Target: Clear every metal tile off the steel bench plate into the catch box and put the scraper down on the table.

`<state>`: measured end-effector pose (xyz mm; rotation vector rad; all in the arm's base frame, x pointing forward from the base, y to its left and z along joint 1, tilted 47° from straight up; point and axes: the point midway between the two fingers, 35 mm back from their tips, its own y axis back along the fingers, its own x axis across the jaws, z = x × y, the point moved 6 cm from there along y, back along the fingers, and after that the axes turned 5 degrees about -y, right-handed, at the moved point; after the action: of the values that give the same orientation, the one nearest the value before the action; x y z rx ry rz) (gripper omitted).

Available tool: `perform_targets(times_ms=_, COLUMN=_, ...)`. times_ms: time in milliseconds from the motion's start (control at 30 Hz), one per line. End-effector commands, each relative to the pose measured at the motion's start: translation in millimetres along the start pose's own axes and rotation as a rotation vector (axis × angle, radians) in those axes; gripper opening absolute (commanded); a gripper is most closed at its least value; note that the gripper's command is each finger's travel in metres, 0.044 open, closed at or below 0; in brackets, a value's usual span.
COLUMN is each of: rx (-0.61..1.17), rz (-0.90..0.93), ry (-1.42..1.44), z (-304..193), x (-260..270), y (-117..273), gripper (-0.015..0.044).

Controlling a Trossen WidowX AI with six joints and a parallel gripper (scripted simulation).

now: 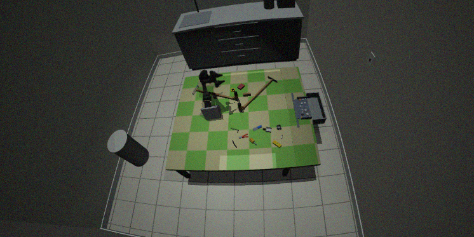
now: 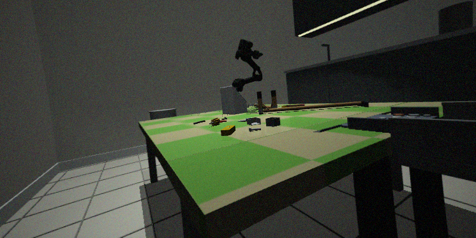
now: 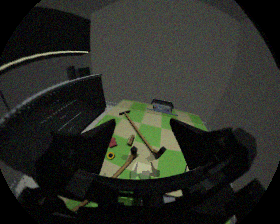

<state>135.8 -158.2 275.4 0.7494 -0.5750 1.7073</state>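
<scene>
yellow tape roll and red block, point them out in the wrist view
yellow tape roll [image 1: 232,89] [image 3: 110,155]: top and wrist views, on its ring
red block [image 1: 241,86] [image 3: 113,143]: top and wrist views, middle of its upper face
</scene>
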Motion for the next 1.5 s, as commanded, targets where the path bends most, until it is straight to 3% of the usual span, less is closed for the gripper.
perform_targets(times_ms=0, rx=0.002, rz=0.006, ry=-0.001, z=0, x=0, y=0, gripper=0.0440)
perform_targets(times_ms=1467, rx=0.162, rz=-0.021, ry=-0.163, z=3, x=67, y=-86, gripper=0.0440)
